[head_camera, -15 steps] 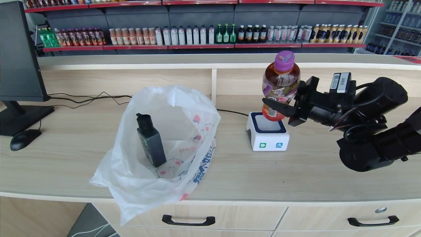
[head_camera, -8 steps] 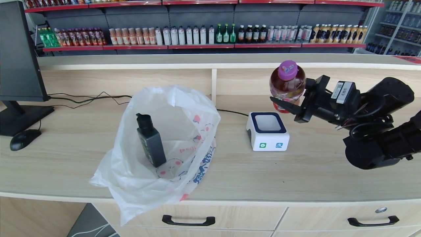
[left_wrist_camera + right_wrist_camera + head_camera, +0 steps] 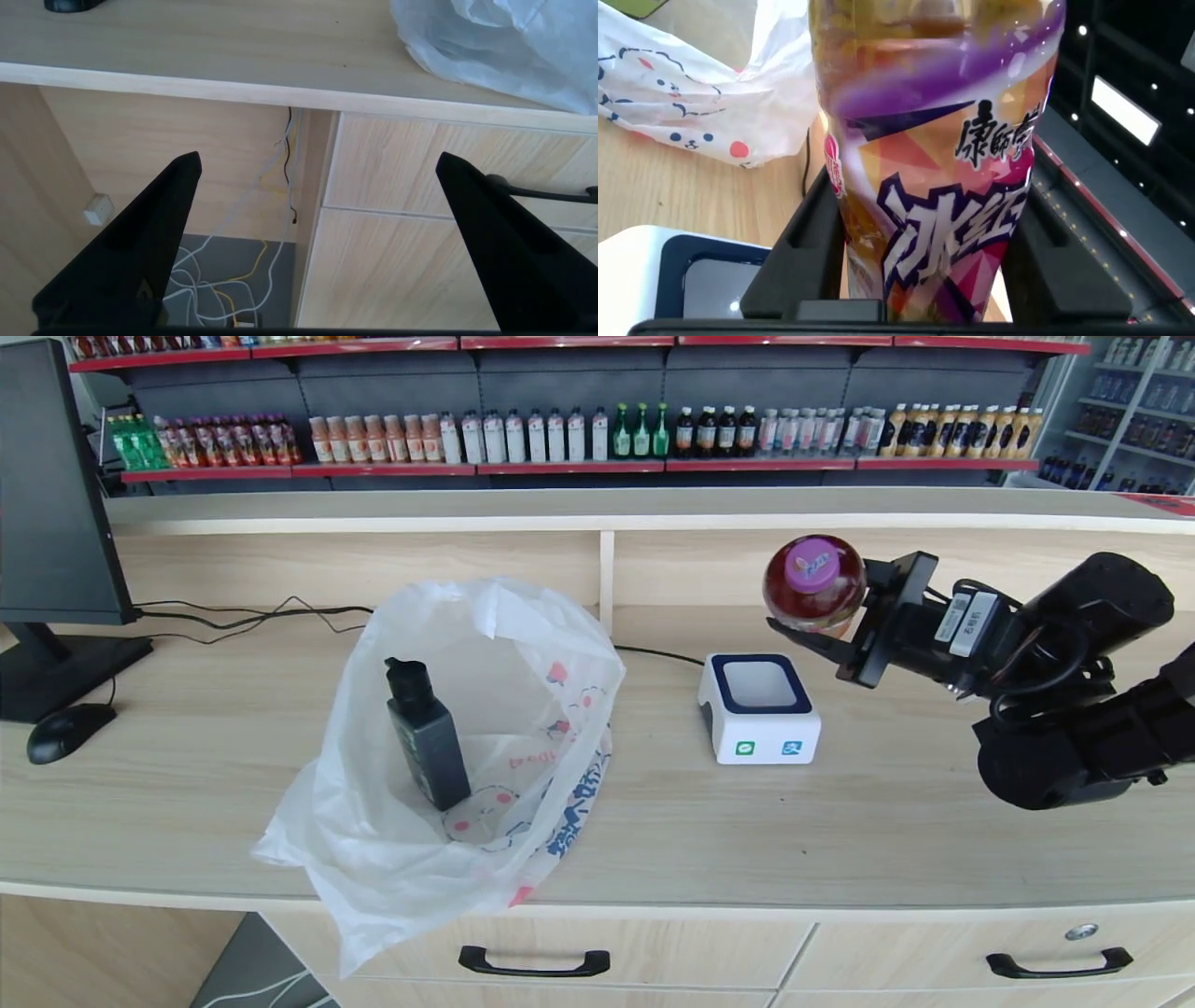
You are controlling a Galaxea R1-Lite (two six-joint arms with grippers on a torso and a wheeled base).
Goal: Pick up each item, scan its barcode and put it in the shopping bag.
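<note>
Bottle (image 3: 812,581), purple-labelled, sits clamped in right end effector (image 3: 814,616); left end effector (image 3: 318,163) gapes empty.

We see a light wood counter (image 3: 840,821) w/ a white shopping bag (image 3: 560,653) by its front edge, scanner (image 3: 758,733) just right of it, monitor stand (image 3: 65,672) & mouse (image 3: 61,733) far left, cables (image 3: 196,612) along the back.

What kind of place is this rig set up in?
Likely a shop checkout: drink shelves behind, a barcode scanner and shopping bag on the counter, a drink bottle in the right gripper.
</note>
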